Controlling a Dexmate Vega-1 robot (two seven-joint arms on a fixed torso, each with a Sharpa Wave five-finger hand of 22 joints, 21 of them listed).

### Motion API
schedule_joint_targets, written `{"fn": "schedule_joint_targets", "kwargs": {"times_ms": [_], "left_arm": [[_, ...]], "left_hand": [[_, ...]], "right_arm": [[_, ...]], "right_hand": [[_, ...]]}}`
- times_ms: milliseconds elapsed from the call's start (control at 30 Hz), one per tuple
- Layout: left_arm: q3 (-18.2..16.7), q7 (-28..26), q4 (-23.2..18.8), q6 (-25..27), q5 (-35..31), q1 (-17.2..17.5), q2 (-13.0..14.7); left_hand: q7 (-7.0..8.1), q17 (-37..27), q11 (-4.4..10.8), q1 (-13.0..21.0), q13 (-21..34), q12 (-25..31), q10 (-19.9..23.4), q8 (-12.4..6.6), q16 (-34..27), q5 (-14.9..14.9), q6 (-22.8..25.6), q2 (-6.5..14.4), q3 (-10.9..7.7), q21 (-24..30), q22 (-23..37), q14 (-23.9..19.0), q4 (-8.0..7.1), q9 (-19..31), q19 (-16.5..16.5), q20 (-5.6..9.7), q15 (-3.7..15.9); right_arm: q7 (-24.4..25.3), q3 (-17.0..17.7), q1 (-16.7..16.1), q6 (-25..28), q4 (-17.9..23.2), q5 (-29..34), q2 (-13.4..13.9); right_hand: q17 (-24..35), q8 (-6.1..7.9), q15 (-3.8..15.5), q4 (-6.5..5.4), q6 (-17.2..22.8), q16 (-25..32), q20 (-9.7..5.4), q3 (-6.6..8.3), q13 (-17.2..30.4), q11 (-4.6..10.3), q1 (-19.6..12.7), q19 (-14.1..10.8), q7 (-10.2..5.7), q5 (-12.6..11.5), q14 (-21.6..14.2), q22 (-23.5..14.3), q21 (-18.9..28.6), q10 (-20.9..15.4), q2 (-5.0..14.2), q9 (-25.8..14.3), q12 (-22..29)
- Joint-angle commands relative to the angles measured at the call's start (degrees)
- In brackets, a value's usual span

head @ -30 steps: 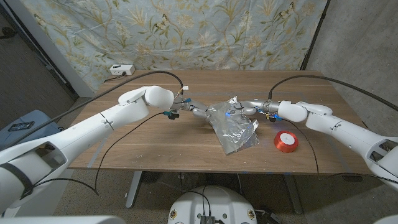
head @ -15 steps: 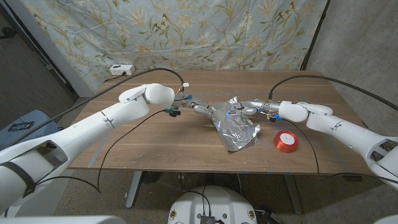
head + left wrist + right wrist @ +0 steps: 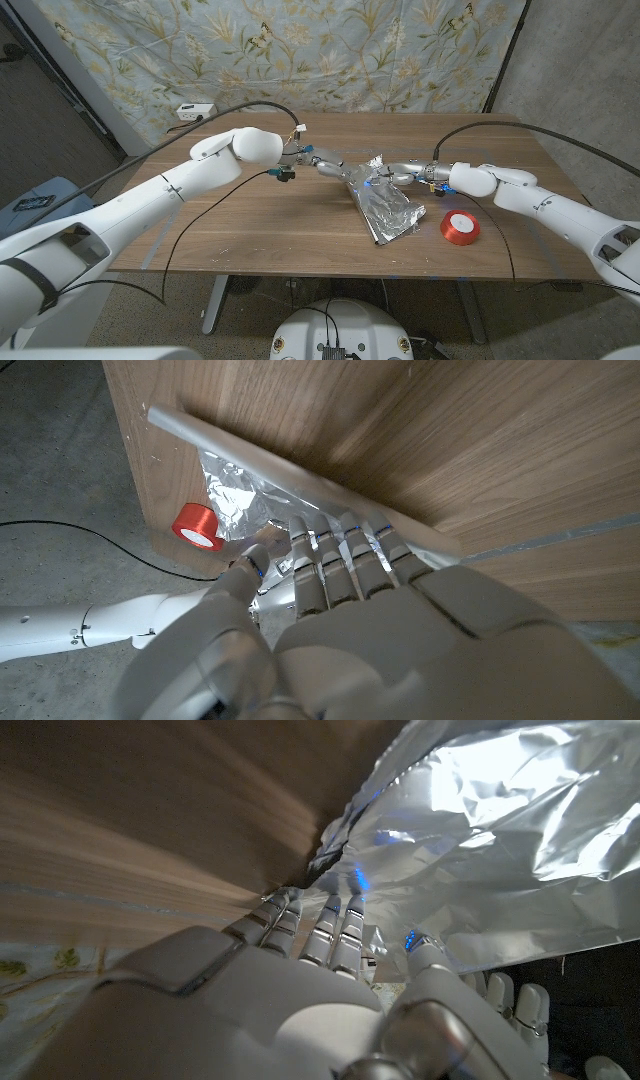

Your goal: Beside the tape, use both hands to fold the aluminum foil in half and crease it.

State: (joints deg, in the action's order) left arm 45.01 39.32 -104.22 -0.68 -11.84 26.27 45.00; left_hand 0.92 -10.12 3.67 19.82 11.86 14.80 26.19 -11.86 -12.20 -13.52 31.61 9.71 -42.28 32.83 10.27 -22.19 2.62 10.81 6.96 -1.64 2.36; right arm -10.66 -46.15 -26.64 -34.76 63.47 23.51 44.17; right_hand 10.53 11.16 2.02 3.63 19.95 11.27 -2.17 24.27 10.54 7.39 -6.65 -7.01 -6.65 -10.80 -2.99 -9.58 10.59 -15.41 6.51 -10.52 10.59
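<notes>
Foil (image 3: 388, 208) lies crumpled near the middle of the table (image 3: 250, 230), folded over on itself into a rough, slanted shape, its near corner pointing toward the front edge. Just beside it, toward the robot's right, sits the red tape (image 3: 460, 227), apart from the sheet.

Both hands meet at the foil's far edge. From the head view, the left hand (image 3: 335, 168) reaches in with its fingers stretched toward the sheet's far left corner; the left wrist view shows those fingers (image 3: 345, 555) laid side by side on the foil, thumb alongside, pressing or pinching the edge, though I cannot tell whether they truly grip it. The right hand (image 3: 398, 174) comes in from the other side, and in the right wrist view its fingers (image 3: 325, 925) tuck under a raised flap of foil with the thumb (image 3: 425, 955) against the sheet, so it seems to hold that flap up off the wood.
</notes>
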Motion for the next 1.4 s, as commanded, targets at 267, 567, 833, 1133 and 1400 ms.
{"fn": "schedule_joint_targets", "kwargs": {"times_ms": [267,567,833,1133,1400], "left_arm": [[-0.18,1.47,-2.51,0.33,0.89,0.05,0.38],[2.13,4.08,0.65,-0.06,1.02,-1.38,-1.39],[3.89,7.11,4.58,-3.67,2.14,-3.84,-3.33],[4.9,8.27,7.56,-8.11,2.92,-5.51,-5.29],[5.27,9.65,9.21,-11.31,4.18,-6.33,-6.05]], "left_hand": [[2.71,-0.73,-1.04,-0.13,0.91,-2.83,-7.23,2.0,1.93,0.39,-7.49,-0.06,1.37,-2.2,0.28,7.55,1.14,0.09,-3.75,-3.18,-2.81],[3.14,-0.58,-0.17,-0.77,0.92,-3.23,-9.1,1.83,1.88,0.64,-9.05,-0.47,2.09,-2.62,0.31,9.1,1.12,0.11,-4.09,-3.2,-1.67],[2.92,-0.43,-0.09,-1.58,0.51,-3.53,-10.45,1.87,2.06,0.79,-10.84,0.55,1.69,-3.55,0.27,11.02,0.02,0.04,-5.62,-2.42,-1.18],[6.49,-0.46,-0.59,-1.77,-0.28,-3.86,-12.95,1.02,1.94,1.09,-9.61,1.44,0.96,-5.47,0.29,15.36,-1.94,-0.11,-9.11,-1.23,-1.73],[5.91,-0.39,0.43,-1.63,-0.47,-3.04,-11.53,0.61,1.5,1.25,-7.95,1.38,1.06,-5.82,0.31,15.39,-2.12,-0.17,-9.4,-1.23,-1.61]], "right_arm": [[0.36,0.8,-1.28,0.09,1.12,-0.39,0.64],[0.34,0.97,-1.37,0.46,1.37,-0.21,0.61],[0.49,1.02,-1.19,1.14,0.93,-0.26,0.28],[0.84,1.08,-1.25,2.4,1.45,-0.16,0.17],[0.88,1.22,-1.67,4.04,2.36,-0.23,0.36]], "right_hand": [[0.26,0.06,3.42,0.06,0.44,0.19,-2.36,0.34,0.15,-0.02,0.62,-0.14,-0.04,0.02,-0.15,-0.14,0.31,-0.27,0.24,-0.23,0.18],[0.27,0.07,3.38,0.09,0.48,0.21,-2.29,0.36,0.15,-0.02,0.64,-0.1,0.0,0.02,-0.16,-0.14,0.3,-0.21,0.26,-0.23,0.16],[0.28,0.06,3.43,0.07,0.48,0.21,-2.32,0.37,0.15,-0.31,0.73,-0.08,-0.06,0.03,-0.16,-0.14,0.3,-0.26,0.25,-0.23,0.19],[0.28,0.06,3.41,0.11,0.5,0.22,-2.33,0.39,0.14,0.13,0.72,-0.05,-0.05,0.03,-0.16,-0.14,0.29,-0.15,0.27,-0.22,0.14],[0.27,0.04,3.3,0.14,0.46,0.21,-2.32,0.4,0.14,-0.08,0.74,-0.04,-0.01,0.03,-0.13,-0.14,0.29,-0.2,0.25,-0.22,0.17]]}}
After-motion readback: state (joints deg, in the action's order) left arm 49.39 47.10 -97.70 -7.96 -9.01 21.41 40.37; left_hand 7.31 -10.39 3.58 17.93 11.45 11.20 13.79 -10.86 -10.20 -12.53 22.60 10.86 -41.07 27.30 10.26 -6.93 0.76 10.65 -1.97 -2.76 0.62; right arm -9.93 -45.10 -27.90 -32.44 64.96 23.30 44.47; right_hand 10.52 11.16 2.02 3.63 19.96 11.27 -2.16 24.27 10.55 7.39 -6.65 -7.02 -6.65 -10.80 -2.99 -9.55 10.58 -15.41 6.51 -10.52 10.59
